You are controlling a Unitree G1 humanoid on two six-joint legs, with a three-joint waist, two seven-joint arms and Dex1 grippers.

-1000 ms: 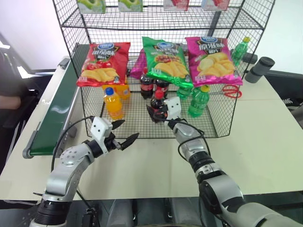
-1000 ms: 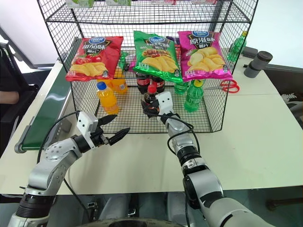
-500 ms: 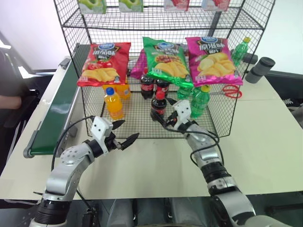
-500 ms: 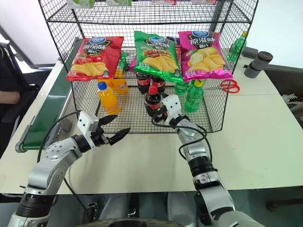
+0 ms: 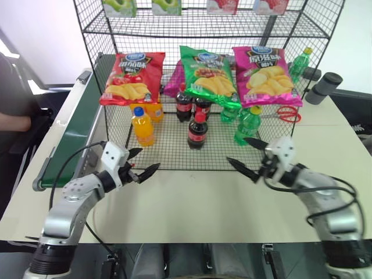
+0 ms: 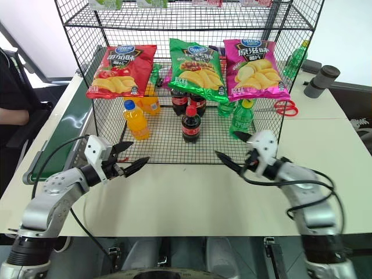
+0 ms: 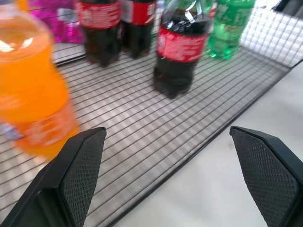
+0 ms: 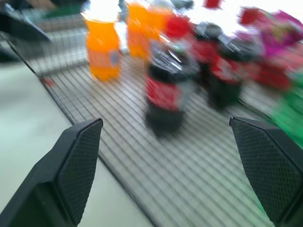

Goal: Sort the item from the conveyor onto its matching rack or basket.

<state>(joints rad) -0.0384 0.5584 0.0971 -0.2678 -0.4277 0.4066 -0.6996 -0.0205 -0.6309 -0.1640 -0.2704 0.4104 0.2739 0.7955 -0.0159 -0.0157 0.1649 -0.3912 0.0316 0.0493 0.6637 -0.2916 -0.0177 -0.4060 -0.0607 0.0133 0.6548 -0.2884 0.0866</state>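
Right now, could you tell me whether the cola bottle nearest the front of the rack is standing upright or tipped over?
Upright. The cola bottle stands on its base on the rack's mesh floor, red cap on top, free of both grippers.

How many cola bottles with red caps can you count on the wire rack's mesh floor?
3. One cola bottle stands alone near the front of the rack; two more cola bottles stand side by side behind it, partly under the green chip bag. Others may be hidden behind the bags.
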